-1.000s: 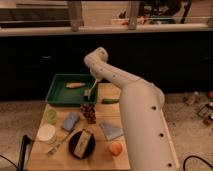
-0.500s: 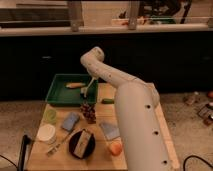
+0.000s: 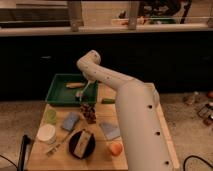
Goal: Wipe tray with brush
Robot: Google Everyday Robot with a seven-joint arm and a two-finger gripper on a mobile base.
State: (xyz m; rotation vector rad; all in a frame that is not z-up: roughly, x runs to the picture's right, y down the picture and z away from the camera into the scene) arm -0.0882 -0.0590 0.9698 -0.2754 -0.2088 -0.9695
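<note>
The green tray sits at the back left of the wooden table. My arm comes in from the lower right, arches over the table and comes down with the gripper above the tray's right part. The gripper is shut on the slim pale brush, which slants down and to the left. The brush tip sits low over the tray floor near its right front corner. A tan oblong item lies inside the tray, just left of the gripper.
On the table stand a green cup, a white bowl, a blue sponge pad, a dark reddish cluster, and a black plate holding a brown item. A pale fork-like tool, a grey-blue pad and an orange lie there too.
The gripper with the brush has moved left, from the tray's right edge further in over the tray. The things on the table have not moved.
</note>
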